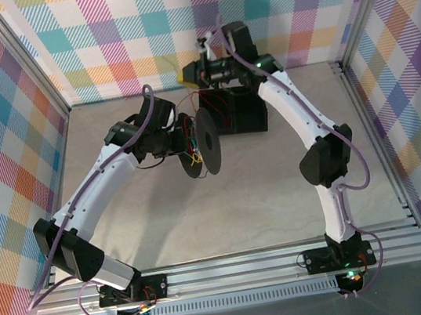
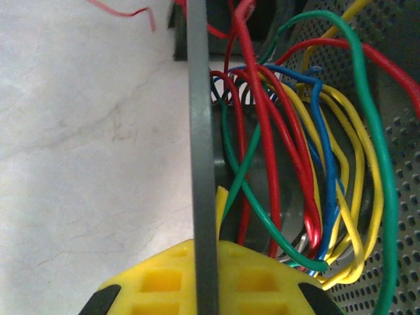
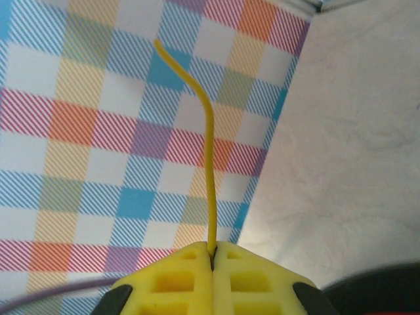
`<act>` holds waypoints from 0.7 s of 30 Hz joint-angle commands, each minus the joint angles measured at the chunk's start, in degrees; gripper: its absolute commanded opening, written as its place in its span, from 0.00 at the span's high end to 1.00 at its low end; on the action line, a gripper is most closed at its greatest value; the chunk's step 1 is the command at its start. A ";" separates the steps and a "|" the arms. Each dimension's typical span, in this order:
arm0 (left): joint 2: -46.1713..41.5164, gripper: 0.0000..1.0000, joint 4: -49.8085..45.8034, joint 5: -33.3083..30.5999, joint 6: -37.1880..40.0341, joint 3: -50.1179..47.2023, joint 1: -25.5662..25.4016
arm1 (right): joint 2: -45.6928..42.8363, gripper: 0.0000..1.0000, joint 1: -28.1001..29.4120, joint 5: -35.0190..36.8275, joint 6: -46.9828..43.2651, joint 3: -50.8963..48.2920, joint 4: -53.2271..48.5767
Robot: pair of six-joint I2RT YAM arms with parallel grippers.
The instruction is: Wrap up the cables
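A black spool [image 1: 209, 136] is held up in the air near the table's middle. My left gripper [image 2: 205, 246] is shut on its thin grey flange [image 2: 200, 131], which runs upright between the yellow fingers. Loose loops of the cables [image 2: 298, 151], red, yellow, blue and green, hang tangled around the hub to the right of the flange. In the top view the left gripper [image 1: 187, 141] is at the spool's left side. My right gripper [image 3: 213, 248] is shut on a single yellow cable [image 3: 210, 170], whose free end sticks up and bends left. It hovers by the back wall [image 1: 186, 73].
A black box [image 1: 243, 113] stands right behind the spool, under the right arm. A perforated grey panel [image 2: 394, 197] lies close to the cables' right. A loose red strand [image 2: 125, 12] rests on the pale table. Plaid walls enclose three sides.
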 commanded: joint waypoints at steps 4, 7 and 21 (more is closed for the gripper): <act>0.92 1.00 -2.99 5.24 -5.27 0.80 5.10 | -18.19 1.00 4.51 5.32 -2.92 -24.49 26.78; 0.83 1.00 -0.51 7.79 -7.90 0.30 7.47 | -23.20 1.00 6.38 8.37 -2.00 -36.42 37.96; 2.00 1.00 5.53 7.99 -18.54 1.60 10.64 | -29.43 1.00 19.76 27.74 -15.53 -52.95 35.45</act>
